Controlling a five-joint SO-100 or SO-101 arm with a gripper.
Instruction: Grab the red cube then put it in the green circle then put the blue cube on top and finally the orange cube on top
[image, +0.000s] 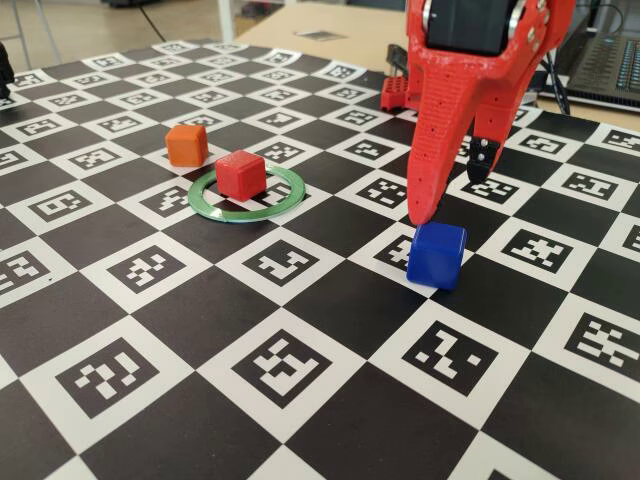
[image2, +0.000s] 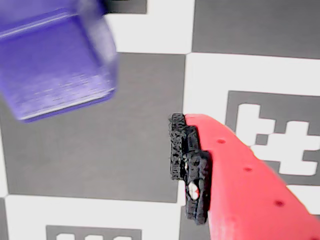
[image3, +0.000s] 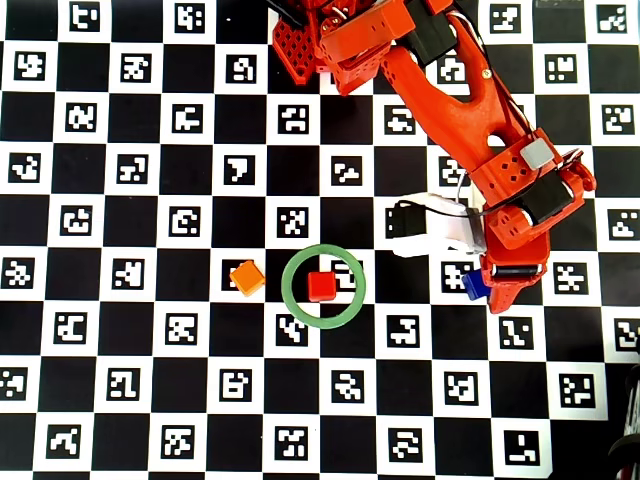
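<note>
The red cube (image: 241, 174) (image3: 321, 286) sits inside the green circle (image: 243, 216) (image3: 286, 285), a thin flat ring on the board. To the ring's left stands the orange cube (image: 187, 145) (image3: 247, 277). Off to the right rests the blue cube (image: 437, 255) (image3: 472, 286), blurred at top left of the wrist view (image2: 55, 60). My gripper (image: 452, 190) (image3: 497, 290) hangs over it, open, holding nothing. Its red finger's tip comes down at the cube's back top edge. The wrist view shows just that one finger's black pad (image2: 190, 170).
Everything lies on a black-and-white checkerboard mat (image: 300, 400) printed with markers. The arm's base (image3: 330, 40) stands at the mat's far edge. A laptop (image: 605, 60) sits on the wooden table behind the arm.
</note>
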